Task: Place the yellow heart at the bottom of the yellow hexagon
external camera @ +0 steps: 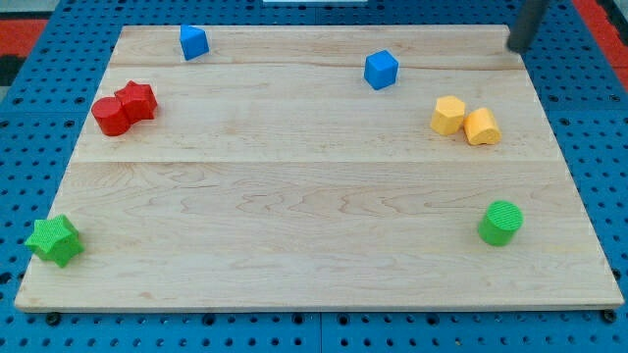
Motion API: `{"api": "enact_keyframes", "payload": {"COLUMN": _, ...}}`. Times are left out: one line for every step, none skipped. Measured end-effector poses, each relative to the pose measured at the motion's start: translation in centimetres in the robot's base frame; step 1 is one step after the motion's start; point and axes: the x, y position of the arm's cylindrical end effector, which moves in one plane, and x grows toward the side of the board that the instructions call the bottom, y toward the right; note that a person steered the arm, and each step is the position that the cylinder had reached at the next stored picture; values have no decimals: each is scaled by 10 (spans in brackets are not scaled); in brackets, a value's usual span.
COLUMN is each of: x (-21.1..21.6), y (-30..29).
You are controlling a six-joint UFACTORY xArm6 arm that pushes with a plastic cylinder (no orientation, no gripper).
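1. The yellow heart (482, 126) sits on the view's right side of the wooden board (294, 196), touching or nearly touching the yellow hexagon (448, 116), which lies at about 10 o'clock from it. I take the more lobed block for the heart, though the two shapes are close at this size.
2. The heart belongs at the hexagon's 6 o'clock. Since the two blocks touch, I judge that any push on the heart with a leftward part drives the hexagon along too, and the target moves with it.
3. My tip (514, 46) stands at the board's top right corner, at about 1 o'clock from the pair and well apart from both. The rod has no fingers to open, close or hold anything; it touches no block.
4. A straight run from there toward 7 o'clock meets the heart on its upper right face and presses it into the hexagon. Coming round to the heart's upper side and pushing toward 6 o'clock first looks safer.
5. An off-centre contact on the rounded heart may spin it or let it slip past my tip.
6. The green cylinder (501, 223) waits at about 6 o'clock from the heart; an overlong downward push may reach it.
7. The blue cube (381, 70), at 10 o'clock from the hexagon, could be struck if the hexagon is shoved.
8. The second blue block (193, 42), the two red blocks (125, 108) and the green star (54, 240) lie far left, out of risk.
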Motion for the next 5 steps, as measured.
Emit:
{"api": "enact_keyframes", "payload": {"x": 13, "y": 18}}
{"api": "enact_keyframes", "payload": {"x": 48, "y": 38}}
{"api": "enact_keyframes", "payload": {"x": 82, "y": 33}}
{"api": "enact_keyframes", "payload": {"x": 110, "y": 24}}
{"api": "enact_keyframes", "payload": {"x": 118, "y": 13}}
